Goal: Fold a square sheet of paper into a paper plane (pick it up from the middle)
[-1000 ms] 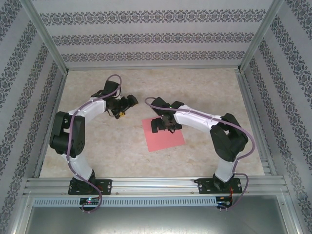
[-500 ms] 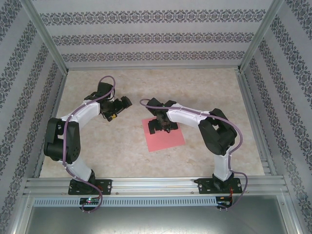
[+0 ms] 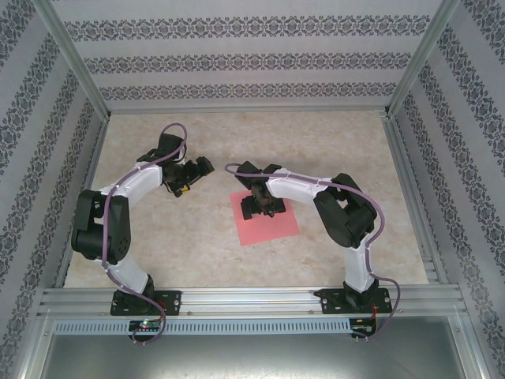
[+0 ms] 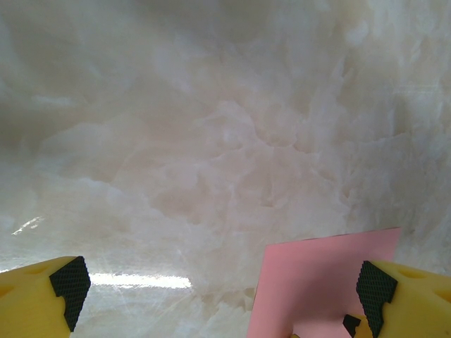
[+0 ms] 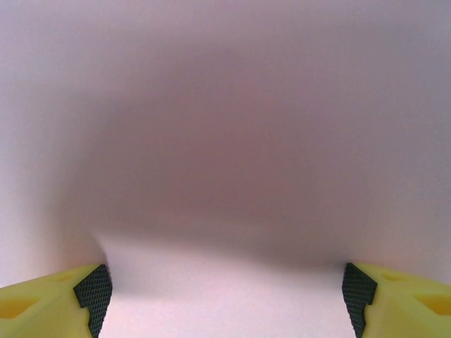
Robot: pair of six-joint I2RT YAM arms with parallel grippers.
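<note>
The right arm has tucked its elbow inward over the past second, while the left arm has drawn back toward its own side. From above, the right gripper [image 3: 259,206] sits over the far part of the square sheet of paper [image 3: 272,227], flat on the marble-look table [image 3: 339,142] (no crease visible); the left gripper [image 3: 189,183] hangs apart. On the left wrist camera, its fingers spread wide over the tabletop, the sheet's corner [image 4: 320,274] beside one. On the right wrist camera, jaws spread wide, blurred pink paper [image 5: 225,141] between.

White arms [image 3: 142,180], black joints [image 3: 99,229], purple cables [image 3: 170,129], yellow gripper fingers [image 4: 28,306].
</note>
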